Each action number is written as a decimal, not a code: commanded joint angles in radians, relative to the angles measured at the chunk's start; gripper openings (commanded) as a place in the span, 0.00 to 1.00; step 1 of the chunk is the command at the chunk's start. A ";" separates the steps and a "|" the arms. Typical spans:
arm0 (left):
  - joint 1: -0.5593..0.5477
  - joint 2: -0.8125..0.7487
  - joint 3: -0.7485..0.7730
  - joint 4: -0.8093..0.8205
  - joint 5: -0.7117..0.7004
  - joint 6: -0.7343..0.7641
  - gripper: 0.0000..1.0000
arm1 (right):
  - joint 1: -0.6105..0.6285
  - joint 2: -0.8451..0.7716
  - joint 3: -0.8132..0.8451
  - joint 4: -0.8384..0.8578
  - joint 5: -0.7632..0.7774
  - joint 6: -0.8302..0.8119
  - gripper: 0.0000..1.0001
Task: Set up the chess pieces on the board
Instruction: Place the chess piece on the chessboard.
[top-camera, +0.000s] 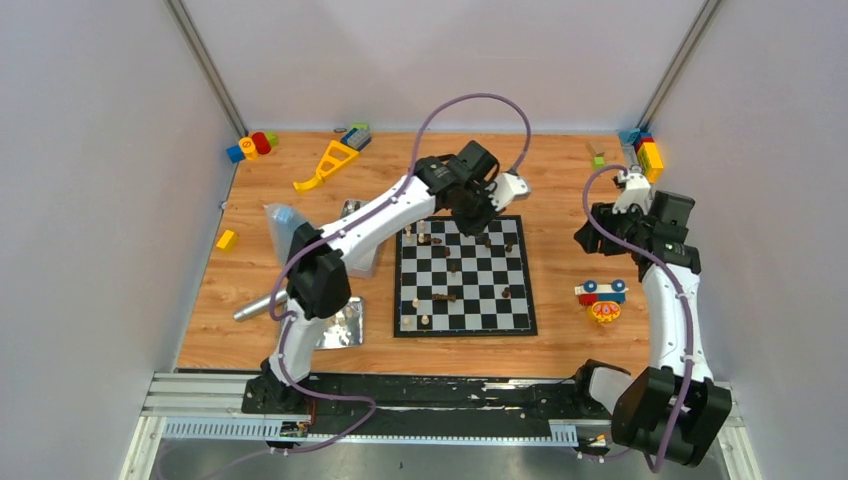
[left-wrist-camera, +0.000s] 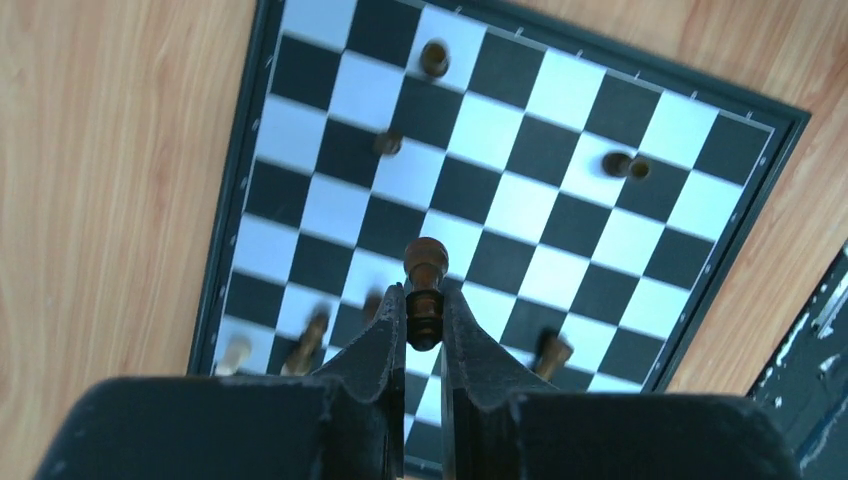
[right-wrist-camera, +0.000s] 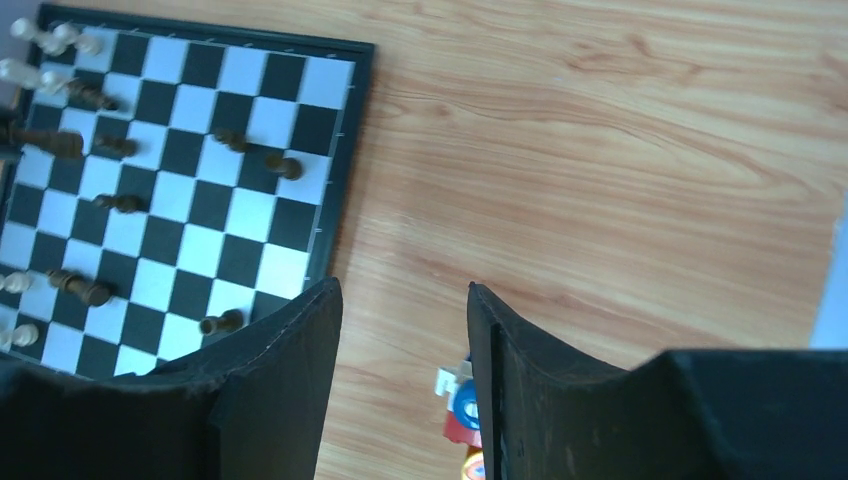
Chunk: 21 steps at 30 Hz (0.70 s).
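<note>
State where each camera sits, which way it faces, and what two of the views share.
Top external: above and behind the bases, looking down at the table; the left arm and right arm show.
Left wrist: over the board, looking down; the left fingers are shut on a dark chess piece.
Right wrist: beside the board, looking down at wood and the board's edge; the right fingers are open and empty.
Shared: both wrist views show the board.

I counted one board (top-camera: 465, 275), one left pincer (left-wrist-camera: 424, 320), one right pincer (right-wrist-camera: 405, 340), and roughly a dozen chess pieces (right-wrist-camera: 283, 167). One dark piece (left-wrist-camera: 425, 285) sat inside the left pincer, the others below it.
</note>
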<state>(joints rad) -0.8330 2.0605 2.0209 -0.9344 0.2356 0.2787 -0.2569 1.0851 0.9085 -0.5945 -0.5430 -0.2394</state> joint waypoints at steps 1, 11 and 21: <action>-0.062 0.114 0.162 -0.056 0.033 -0.003 0.07 | -0.105 -0.002 0.018 0.006 -0.003 0.029 0.50; -0.163 0.362 0.416 -0.107 0.013 -0.011 0.09 | -0.225 -0.017 0.000 -0.001 -0.060 0.020 0.50; -0.182 0.452 0.501 -0.095 0.020 -0.025 0.09 | -0.237 -0.037 -0.022 -0.001 -0.085 0.000 0.50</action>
<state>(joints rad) -1.0088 2.4920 2.4584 -1.0306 0.2432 0.2714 -0.4870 1.0767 0.8948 -0.5987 -0.5896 -0.2295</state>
